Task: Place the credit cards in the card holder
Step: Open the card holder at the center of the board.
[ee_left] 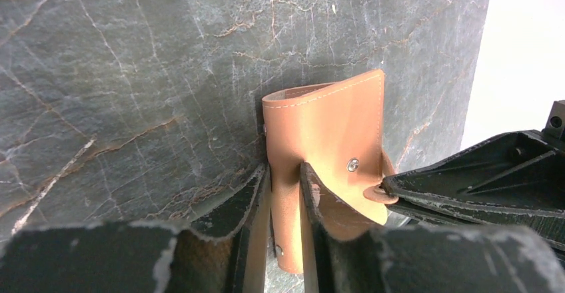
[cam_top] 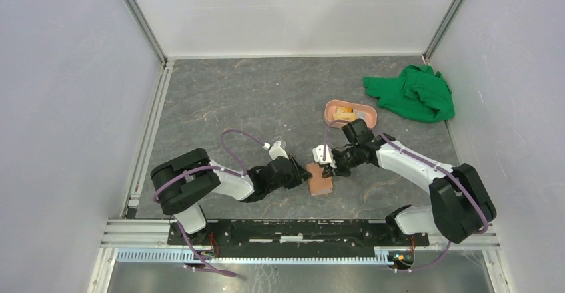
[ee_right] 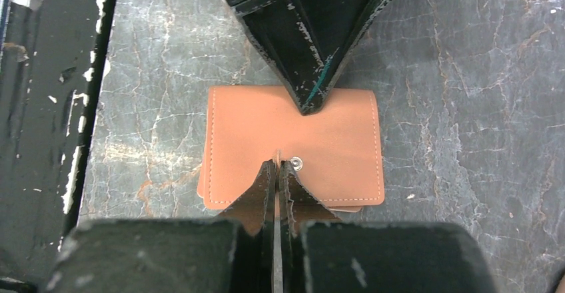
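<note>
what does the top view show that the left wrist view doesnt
Only the top view: the pink tray with yellowish cards in it, the green cloth, and both arms whole. Only the left wrist view: the wallet close up, with its snap stud and stitching, and the left gripper clamped over one wallet edge. Both: the wallet between the two grippers, the right gripper at its tab, and the grey table.

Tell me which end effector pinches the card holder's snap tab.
The right end effector, shut on the tab; the left end effector clamps the opposite edge of the card holder.
</note>
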Robot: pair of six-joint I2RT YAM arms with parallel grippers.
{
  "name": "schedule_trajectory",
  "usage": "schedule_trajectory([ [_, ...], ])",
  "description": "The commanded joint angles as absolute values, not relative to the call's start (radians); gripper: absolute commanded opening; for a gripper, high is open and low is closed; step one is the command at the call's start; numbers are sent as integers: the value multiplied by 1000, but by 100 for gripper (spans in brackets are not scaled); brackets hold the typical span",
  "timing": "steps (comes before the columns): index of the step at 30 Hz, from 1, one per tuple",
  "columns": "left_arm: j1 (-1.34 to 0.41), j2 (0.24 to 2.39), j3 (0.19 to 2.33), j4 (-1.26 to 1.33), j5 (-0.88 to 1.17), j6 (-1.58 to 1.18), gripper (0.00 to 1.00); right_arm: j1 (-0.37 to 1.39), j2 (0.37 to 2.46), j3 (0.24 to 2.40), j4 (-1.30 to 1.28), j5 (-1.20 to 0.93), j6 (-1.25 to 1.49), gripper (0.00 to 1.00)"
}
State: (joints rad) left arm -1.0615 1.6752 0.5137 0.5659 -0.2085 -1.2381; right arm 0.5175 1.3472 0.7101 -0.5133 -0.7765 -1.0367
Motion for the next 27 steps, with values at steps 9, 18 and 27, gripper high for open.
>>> schedule_trajectory([
  [9, -1061, 1525, 421, 511, -241, -1091, 46, 401, 1294, 723, -481, -939, -978, 0],
  [18, -1061, 1278, 360, 532, -187, -970, 81, 368, 1266, 707, -431, -1137, -867, 0],
  [27, -1059, 1384, 262, 711, -153, -1122, 97, 368, 1289, 697, -401, -1107, -819, 0],
])
